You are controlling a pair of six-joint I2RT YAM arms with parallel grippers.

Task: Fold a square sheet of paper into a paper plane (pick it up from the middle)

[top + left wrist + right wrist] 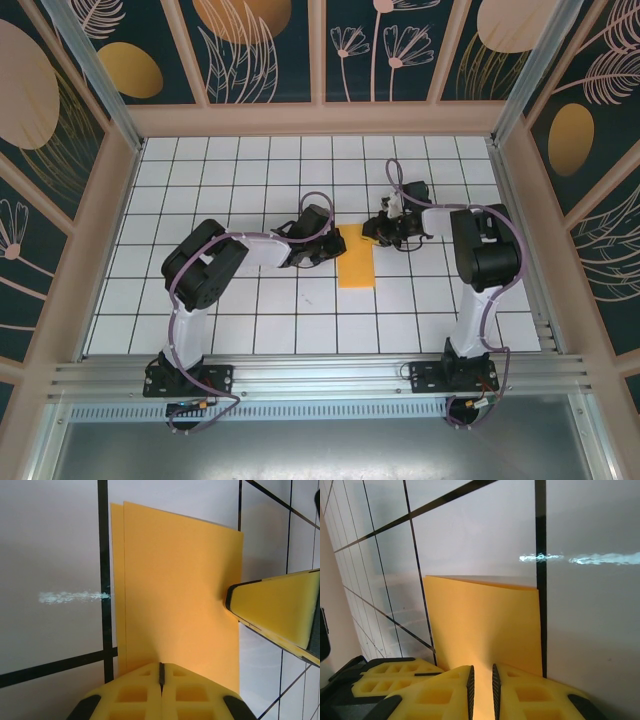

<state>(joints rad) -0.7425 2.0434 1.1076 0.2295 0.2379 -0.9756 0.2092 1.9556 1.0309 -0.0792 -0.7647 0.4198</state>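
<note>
The square sheet of paper (357,259) lies on the white grid table, folded into an orange-yellow strip one tile wide. In the left wrist view the paper (180,590) shows two layers, with a thin offset edge on its left. My left gripper (334,246) is shut, its tips down on the strip's left edge (161,666). My right gripper (376,232) has its tips on the paper (485,625) with a narrow gap (482,680) between the pads. One right finger (272,611) touches the strip's edge in the left wrist view.
The white grid table (300,180) is ringed by a pale wooden frame and dark floral wall panels. An aluminium rail (320,375) runs along the near edge with both arm bases on it. A bright glare streak (75,597) lies on the tiles beside the paper.
</note>
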